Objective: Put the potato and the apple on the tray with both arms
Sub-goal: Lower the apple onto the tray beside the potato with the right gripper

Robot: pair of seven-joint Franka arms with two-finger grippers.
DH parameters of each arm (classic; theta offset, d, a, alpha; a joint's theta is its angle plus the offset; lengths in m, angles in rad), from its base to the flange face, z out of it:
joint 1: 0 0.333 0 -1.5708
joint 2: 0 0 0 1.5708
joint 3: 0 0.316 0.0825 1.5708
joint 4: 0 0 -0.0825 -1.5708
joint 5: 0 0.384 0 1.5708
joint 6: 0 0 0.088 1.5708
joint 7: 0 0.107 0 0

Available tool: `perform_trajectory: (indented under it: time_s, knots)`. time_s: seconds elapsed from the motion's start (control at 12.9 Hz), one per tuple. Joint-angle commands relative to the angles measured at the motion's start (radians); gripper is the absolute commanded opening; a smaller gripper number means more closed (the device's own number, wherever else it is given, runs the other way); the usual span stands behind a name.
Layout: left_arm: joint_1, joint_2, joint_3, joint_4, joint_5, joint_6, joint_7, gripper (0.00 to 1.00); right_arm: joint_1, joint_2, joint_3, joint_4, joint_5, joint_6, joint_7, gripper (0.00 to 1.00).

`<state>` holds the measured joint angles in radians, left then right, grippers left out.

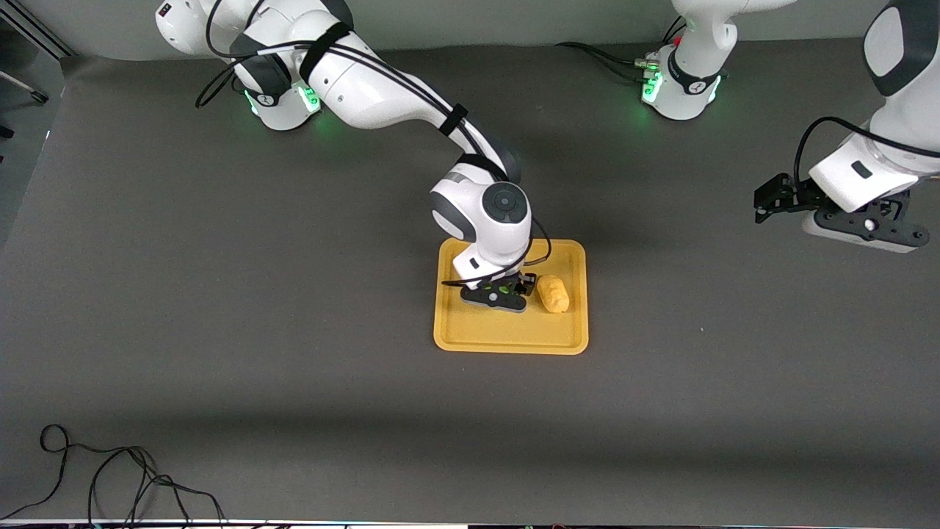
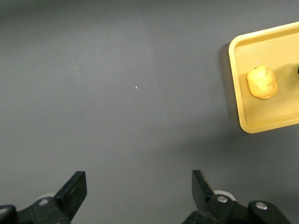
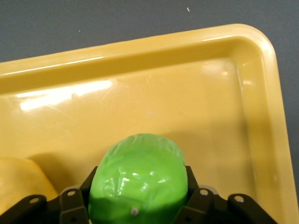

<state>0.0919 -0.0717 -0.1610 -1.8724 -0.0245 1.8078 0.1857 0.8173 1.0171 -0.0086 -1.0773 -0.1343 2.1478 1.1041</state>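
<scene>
The yellow-orange tray point(image 1: 514, 330) lies mid-table. The tan potato point(image 1: 552, 293) rests in it, toward the left arm's end, and shows in the left wrist view point(image 2: 262, 82) with the tray point(image 2: 243, 112) and at the edge of the right wrist view point(image 3: 18, 182). My right gripper point(image 1: 507, 292) is low over the tray point(image 3: 187, 93), beside the potato, shut on the green apple point(image 3: 138, 182). In the front view the apple is hidden by the right hand. My left gripper point(image 1: 764, 200) is open and empty, up over bare table at the left arm's end; its fingers point(image 2: 74, 191) stand wide apart.
A dark grey mat point(image 1: 220, 308) covers the table. A loose black cable point(image 1: 110, 477) lies at the corner nearest the front camera at the right arm's end. The two arm bases point(image 1: 679, 84) stand along the table's edge farthest from the front camera.
</scene>
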Motion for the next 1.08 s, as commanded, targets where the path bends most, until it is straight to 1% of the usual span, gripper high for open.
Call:
perform_trajectory:
  time_s: [0.0, 0.08, 0.15, 0.31, 0.39, 0.46, 0.62, 0.7, 0.85, 1.01]
  knots:
    - [-0.001, 0.012, 0.008, 0.039, -0.009, -0.036, 0.018, 1.00, -0.004, 0.000, -0.002, -0.019, -0.030, 0.056, 0.010, 0.47]
    - [-0.001, 0.012, 0.008, 0.038, -0.009, -0.036, 0.018, 1.00, -0.004, 0.001, -0.002, -0.021, -0.030, 0.061, 0.010, 0.47]
    - [0.000, 0.013, 0.008, 0.036, -0.009, -0.036, 0.020, 1.00, -0.006, 0.001, -0.002, -0.021, -0.030, 0.061, 0.011, 0.51]
    - [0.002, 0.013, 0.011, 0.035, -0.011, -0.036, 0.027, 1.00, -0.007, 0.001, -0.002, -0.032, -0.030, 0.063, 0.010, 0.76]
    - [0.000, 0.013, 0.011, 0.036, -0.011, -0.036, 0.027, 1.00, -0.009, 0.000, -0.002, -0.032, -0.028, 0.063, 0.008, 0.91]
    - [0.000, 0.013, 0.011, 0.035, -0.011, -0.036, 0.027, 1.00, -0.010, -0.005, -0.004, -0.032, -0.028, 0.061, 0.006, 1.00]
    - [-0.001, 0.013, 0.011, 0.030, -0.011, -0.039, 0.027, 1.00, -0.010, -0.028, -0.004, -0.026, -0.028, 0.047, 0.005, 1.00]
    - [-0.001, 0.015, 0.011, 0.030, -0.011, -0.042, 0.029, 1.00, -0.010, -0.061, -0.004, -0.026, -0.027, 0.015, 0.005, 1.00]
    - [0.002, 0.020, 0.011, 0.032, -0.011, -0.042, 0.029, 1.00, -0.010, -0.127, -0.005, -0.006, -0.021, -0.102, 0.005, 1.00]
    - [0.003, 0.020, 0.012, 0.033, -0.011, -0.039, 0.031, 1.00, -0.010, -0.219, -0.001, -0.001, -0.016, -0.224, 0.006, 1.00]
